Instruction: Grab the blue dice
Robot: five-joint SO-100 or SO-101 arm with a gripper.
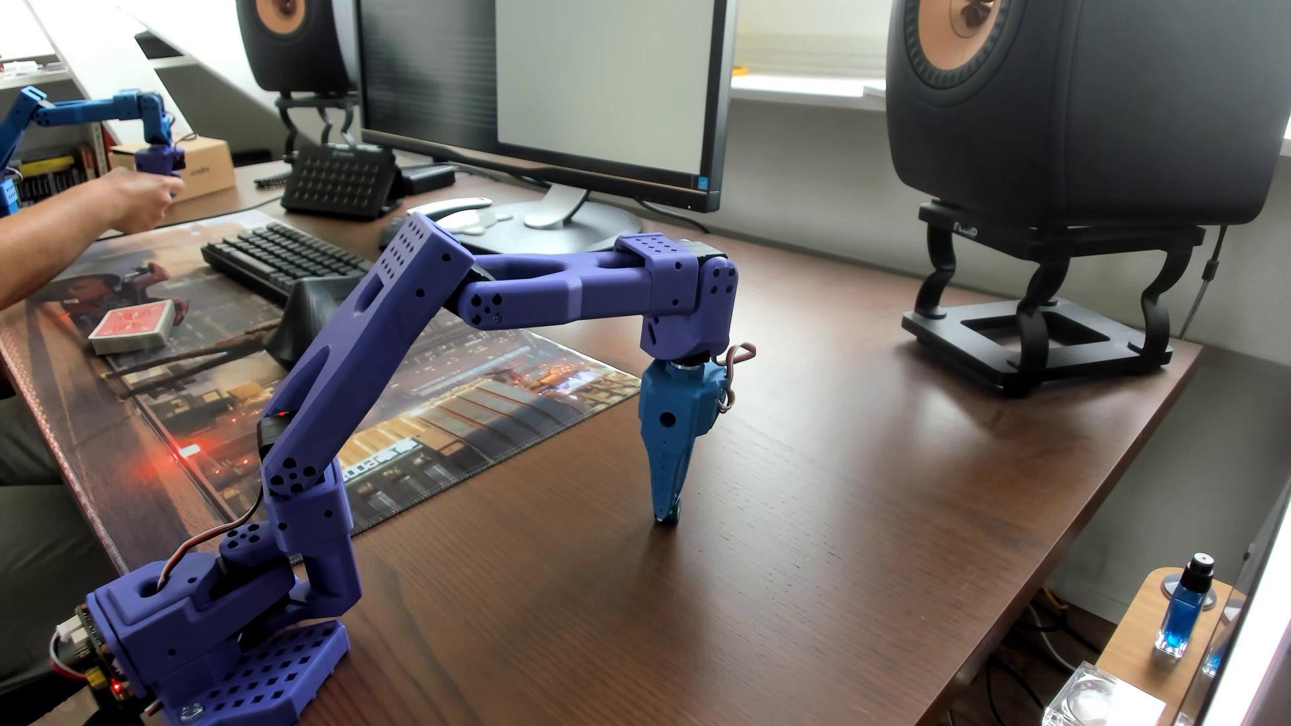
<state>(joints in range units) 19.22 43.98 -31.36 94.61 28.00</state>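
Note:
My purple arm reaches over the brown wooden desk (838,489), and its blue gripper (667,515) points straight down with the tips on the desk surface. The fingers are drawn together to a narrow point. A tiny, very dark object, the blue dice (668,519), shows pinched at the very tips, touching the desk. It is mostly hidden by the fingers and no pips can be seen.
A printed desk mat (419,419) lies left of the gripper with a keyboard (286,258) and a red card deck (133,328). A monitor (545,91) and a speaker on its stand (1048,328) stand behind. A blue liquid bottle (1184,614) sits lower right. A hand holds another arm (150,188).

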